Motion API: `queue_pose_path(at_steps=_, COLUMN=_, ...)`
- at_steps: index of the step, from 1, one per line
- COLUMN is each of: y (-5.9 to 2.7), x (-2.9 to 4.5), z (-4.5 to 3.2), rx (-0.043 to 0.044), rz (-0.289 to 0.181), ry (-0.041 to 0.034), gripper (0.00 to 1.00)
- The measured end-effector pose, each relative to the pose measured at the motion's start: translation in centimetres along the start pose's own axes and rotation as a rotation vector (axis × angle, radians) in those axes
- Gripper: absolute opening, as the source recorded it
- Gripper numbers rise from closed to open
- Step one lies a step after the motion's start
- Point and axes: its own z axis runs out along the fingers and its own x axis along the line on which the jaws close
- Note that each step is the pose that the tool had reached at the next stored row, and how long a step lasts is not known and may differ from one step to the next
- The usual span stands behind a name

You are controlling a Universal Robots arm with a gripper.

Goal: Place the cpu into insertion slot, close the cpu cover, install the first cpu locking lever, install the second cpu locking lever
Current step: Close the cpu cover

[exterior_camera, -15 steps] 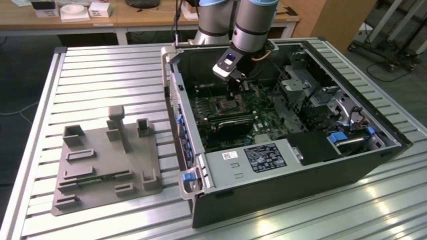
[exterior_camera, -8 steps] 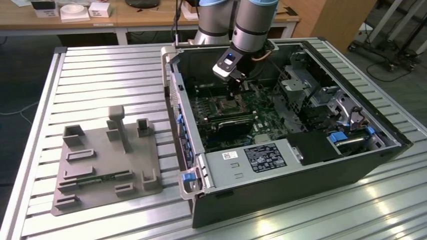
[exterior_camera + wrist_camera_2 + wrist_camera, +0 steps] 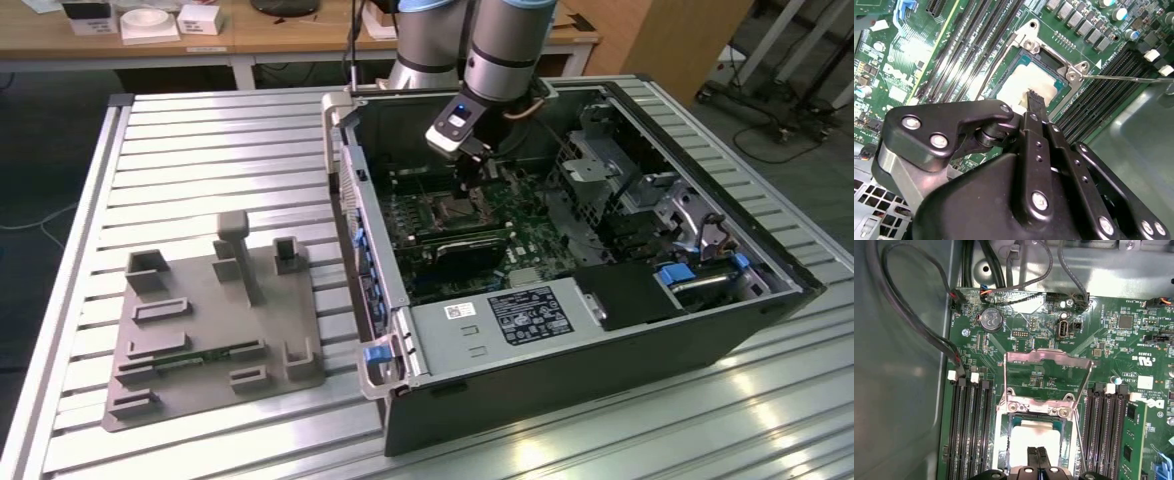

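Note:
The cpu (image 3: 1035,436) lies flat in the insertion slot (image 3: 1004,440) on the green motherboard, its pale metal top showing in both wrist views (image 3: 1019,82). My gripper (image 3: 1037,456) is shut, its two fingertips pressed together right over the cpu's middle (image 3: 1035,98); whether they touch it I cannot tell. The cpu cover (image 3: 1046,358) stands swung open behind the slot, hinged at its far edge. A thin wire locking lever (image 3: 1081,407) is raised beside the slot (image 3: 1126,78). In the exterior view the gripper (image 3: 465,186) reaches down into the open computer case.
Memory slots (image 3: 969,430) flank the socket on both sides. Black cables (image 3: 909,315) run along the case wall. The case (image 3: 400,340) lies open on a slatted metal table (image 3: 200,150), with a grey fixture plate (image 3: 214,320) toward the exterior view's left.

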Motion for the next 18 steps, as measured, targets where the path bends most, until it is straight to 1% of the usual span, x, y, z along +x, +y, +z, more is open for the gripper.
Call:
queue_pose_path(at_steps=3, y=0.0, x=0.01, z=-0.04, rx=0.0, rz=0.0, ry=-0.0002, gripper=0.11)
queue_pose_path(at_steps=5, y=-0.01, x=0.0, z=-0.21, rx=0.0001, rz=0.0, ry=-0.001, gripper=0.11)
queue_pose_path(at_steps=6, y=-0.02, x=0.01, z=-0.3, rx=-0.0014, rz=0.0, ry=-0.0011, gripper=0.11)
queue_pose_path(at_steps=7, y=-0.02, x=0.01, z=-0.33, rx=-0.0055, rz=0.0, ry=-0.0014, gripper=0.11)
queue_pose_path(at_steps=8, y=-0.02, x=0.01, z=-0.33, rx=-0.0123, rz=0.0, ry=-0.0019, gripper=0.11)
queue_pose_path(at_steps=9, y=-0.01, x=0.01, z=-0.33, rx=-0.0214, rz=0.0, ry=-0.0026, gripper=0.11)
queue_pose_path(at_steps=10, y=-0.01, x=0.01, z=-0.37, rx=-0.0259, rz=0.0, ry=-0.0029, gripper=0.11)
queue_pose_path(at_steps=12, y=-0.02, x=0.01, z=-0.61, rx=-0.0274, rz=0.0, ry=-0.003, gripper=0.11)
queue_pose_path(at_steps=17, y=-0.07, x=0.03, z=-1.84, rx=-0.0293, rz=0.0, ry=-0.0031, gripper=0.11)
queue_pose_path(at_steps=18, y=-0.08, x=0.03, z=-1.98, rx=-0.0294, rz=0.0, ry=-0.0031, gripper=0.11)
